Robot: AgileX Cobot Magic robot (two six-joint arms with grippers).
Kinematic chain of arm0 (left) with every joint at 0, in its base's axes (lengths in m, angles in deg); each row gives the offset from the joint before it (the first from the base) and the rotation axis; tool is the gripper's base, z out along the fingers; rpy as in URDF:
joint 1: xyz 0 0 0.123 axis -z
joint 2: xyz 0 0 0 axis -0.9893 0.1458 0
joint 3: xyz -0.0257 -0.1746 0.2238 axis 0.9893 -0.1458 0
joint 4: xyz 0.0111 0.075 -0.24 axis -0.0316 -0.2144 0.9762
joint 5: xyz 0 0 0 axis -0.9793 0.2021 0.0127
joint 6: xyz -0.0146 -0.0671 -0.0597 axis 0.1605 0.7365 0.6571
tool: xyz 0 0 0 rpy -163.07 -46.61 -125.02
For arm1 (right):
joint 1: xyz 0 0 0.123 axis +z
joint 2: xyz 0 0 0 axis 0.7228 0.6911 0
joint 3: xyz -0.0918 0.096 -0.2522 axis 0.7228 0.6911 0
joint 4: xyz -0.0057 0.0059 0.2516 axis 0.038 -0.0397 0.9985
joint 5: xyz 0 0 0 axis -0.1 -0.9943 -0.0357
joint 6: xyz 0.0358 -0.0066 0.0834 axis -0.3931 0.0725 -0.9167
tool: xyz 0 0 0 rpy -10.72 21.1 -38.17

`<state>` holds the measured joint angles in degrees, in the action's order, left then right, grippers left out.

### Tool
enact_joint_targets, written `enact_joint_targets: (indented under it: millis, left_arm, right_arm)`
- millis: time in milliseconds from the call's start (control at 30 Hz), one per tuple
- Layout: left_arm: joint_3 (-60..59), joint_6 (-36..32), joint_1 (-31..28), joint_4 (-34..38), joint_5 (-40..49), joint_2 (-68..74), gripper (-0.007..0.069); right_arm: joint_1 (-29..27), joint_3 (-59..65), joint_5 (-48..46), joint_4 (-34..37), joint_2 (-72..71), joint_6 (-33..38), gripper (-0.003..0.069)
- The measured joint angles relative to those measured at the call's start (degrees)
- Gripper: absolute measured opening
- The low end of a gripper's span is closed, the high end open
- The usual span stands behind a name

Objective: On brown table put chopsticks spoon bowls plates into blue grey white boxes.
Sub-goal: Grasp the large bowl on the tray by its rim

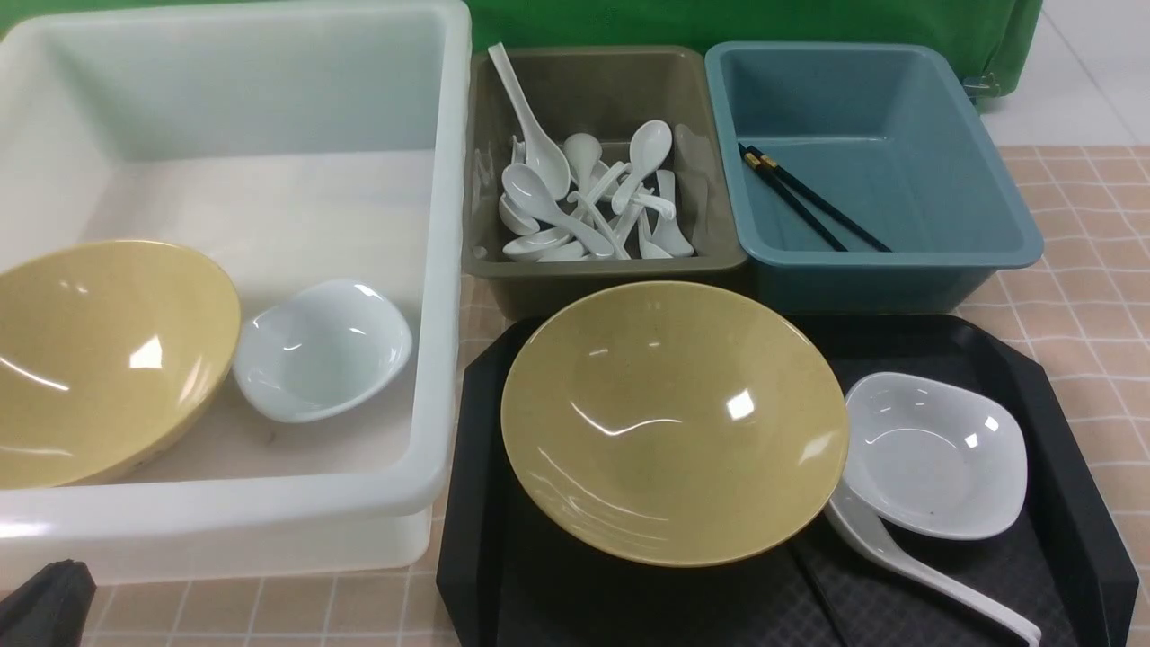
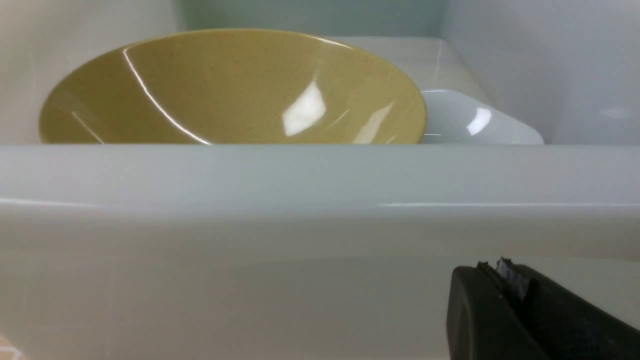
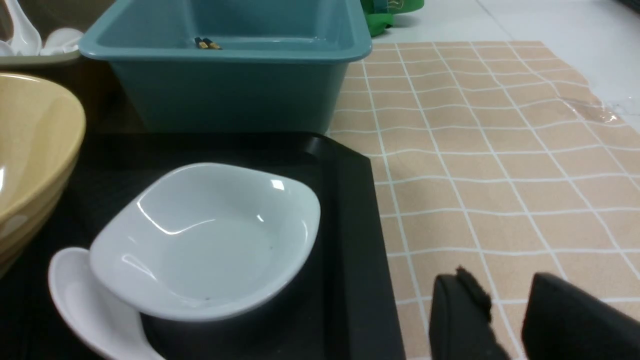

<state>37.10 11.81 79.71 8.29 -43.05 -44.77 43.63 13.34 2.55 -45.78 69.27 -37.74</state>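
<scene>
Left gripper [image 2: 505, 280] clenched, empty, low in front of the near wall of white box [image 1: 445, 270]; right gripper [image 3: 502, 289] with jaws parted, holding nothing, over the checked brown table [image 3: 500, 165] just right of black tray [image 3: 357, 225]. On the tray: white dish [image 3: 210, 240] resting on loose spoon [image 3: 90, 305], big yellow bowl [image 1: 674, 422] to its left close beside the dish rim. Far side: blue box [image 1: 1015, 225] with black chopsticks [image 1: 809, 202], grey box [image 1: 602, 270] with spoon pile [image 1: 584, 202]. White box on the left holds a tilted second yellow bowl [image 1: 99, 350] touching a second white dish [image 1: 319, 350]
</scene>
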Motion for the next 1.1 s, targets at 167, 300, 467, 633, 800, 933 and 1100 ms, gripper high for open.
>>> enact_joint_targets:
  millis: [167, 300, 467, 633, 800, 933, 1100]
  left_arm:
    - [0.0, -0.2, 0.0, -0.4, 0.0, 0.0, 0.0001]
    - [0.0, -0.3, 0.0, -0.5, -0.6, 0.0, 0.0001]
    - [-0.1, -0.3, 0.0, -0.5, -3.1, 0.0, 0.0001]
    - [-0.1, -0.3, 0.0, -0.5, -7.8, 0.0, 0.0001]
    - [-0.1, -0.3, 0.0, -0.5, -19.8, 0.0, 0.0001]
    - [-0.1, -0.2, 0.0, -0.5, -30.0, 0.0, 0.0001]
    - [-0.1, 2.7, 0.0, -0.5, -54.6, 0.0, 0.0001]
  right_arm:
    - [0.0, 0.0, 0.0, 0.0, 0.0, 0.0, 0.0237]
    - [0.0, 0.0, 0.0, 0.0, 0.0, 0.0, 0.0237]
    - [0.0, 0.0, 0.0, 0.0, 0.0, 0.0, 0.0237]
    - [0.0, 0.1, 3.0, 0.0, 0.0, 0.0, 0.0237]
    - [0.0, 0.2, 19.2, 0.0, 0.0, 0.0, 0.0237]
    - [0.0, 0.2, 29.9, 0.0, 0.0, -0.7, 0.0237]
    - [0.0, 0.2, 43.1, -0.1, 0.0, -7.3, 0.0237]
